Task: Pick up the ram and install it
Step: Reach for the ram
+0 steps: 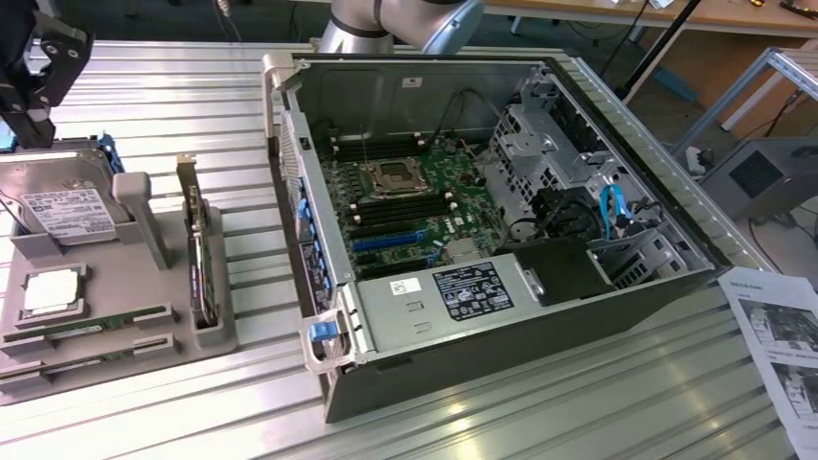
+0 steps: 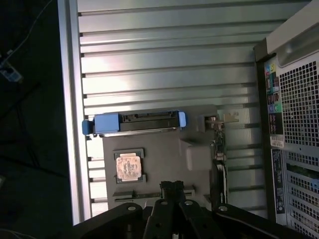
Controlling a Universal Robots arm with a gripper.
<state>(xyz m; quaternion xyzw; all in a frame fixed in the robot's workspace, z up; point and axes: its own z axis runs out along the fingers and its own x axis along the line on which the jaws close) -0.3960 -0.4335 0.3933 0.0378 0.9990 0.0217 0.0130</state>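
Green ram (image 1: 96, 324) in grey tray (image 1: 160, 225), green motherboard (image 1: 422, 182), blue slots (image 1: 383, 241); ribbed silver table (image 1: 537, 402), black label (image 1: 470, 287)

Ribbed alu. surface (image 1: 192, 105) carries: grey parts fixture (image 1: 156, 228) at exterior view's left, open PC case (image 1: 511, 356) at ctr, printed sheet (image 1: 783, 345) at exterior view's right edge.

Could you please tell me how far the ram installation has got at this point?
Nothing looks done yet: both green ram sticks lie in the grey holder, and the motherboard's black slots look empty. In hand: the gripper hangs above the holder, its fingers shut on nothing. Left: the whole pick-up and the seating in a slot.
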